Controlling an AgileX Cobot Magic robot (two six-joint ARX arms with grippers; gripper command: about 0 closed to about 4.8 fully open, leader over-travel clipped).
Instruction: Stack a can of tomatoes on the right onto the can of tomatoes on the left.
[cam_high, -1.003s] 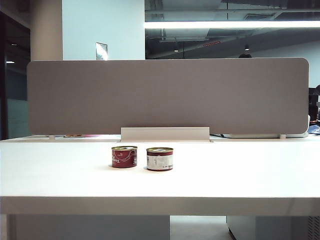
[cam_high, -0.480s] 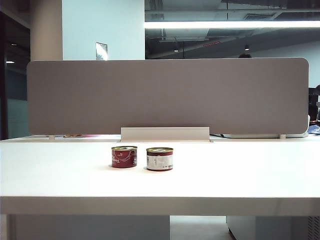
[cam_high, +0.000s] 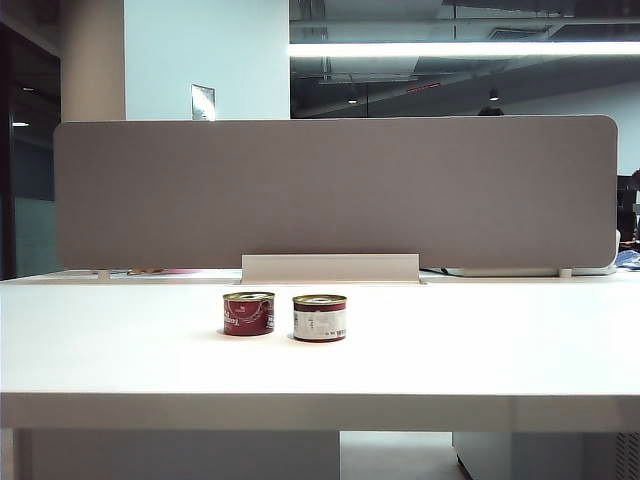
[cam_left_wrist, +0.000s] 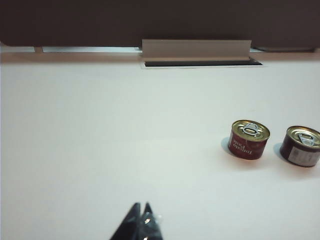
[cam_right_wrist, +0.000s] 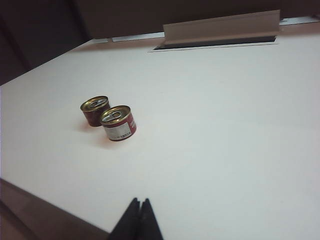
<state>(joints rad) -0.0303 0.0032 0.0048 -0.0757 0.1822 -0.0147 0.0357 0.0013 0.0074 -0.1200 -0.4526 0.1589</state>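
Observation:
Two short tomato cans stand upright side by side on the white table. The left can (cam_high: 248, 313) (cam_left_wrist: 249, 139) (cam_right_wrist: 95, 110) is all red. The right can (cam_high: 320, 318) (cam_left_wrist: 300, 146) (cam_right_wrist: 118, 123) has a white label panel. They are close together but apart. Neither arm shows in the exterior view. My left gripper (cam_left_wrist: 141, 206) is shut and empty, well short of the cans. Also shut and empty, my right gripper (cam_right_wrist: 139, 201) hangs over the table's near edge, far from both cans.
A grey partition screen (cam_high: 335, 190) runs along the back of the table (cam_high: 480, 340). A pale cable-tray cover (cam_high: 330, 268) sits at its foot behind the cans. The table's front edge (cam_high: 320, 410) is near the camera.
Nothing has moved in the exterior view; both cans stand where they were.

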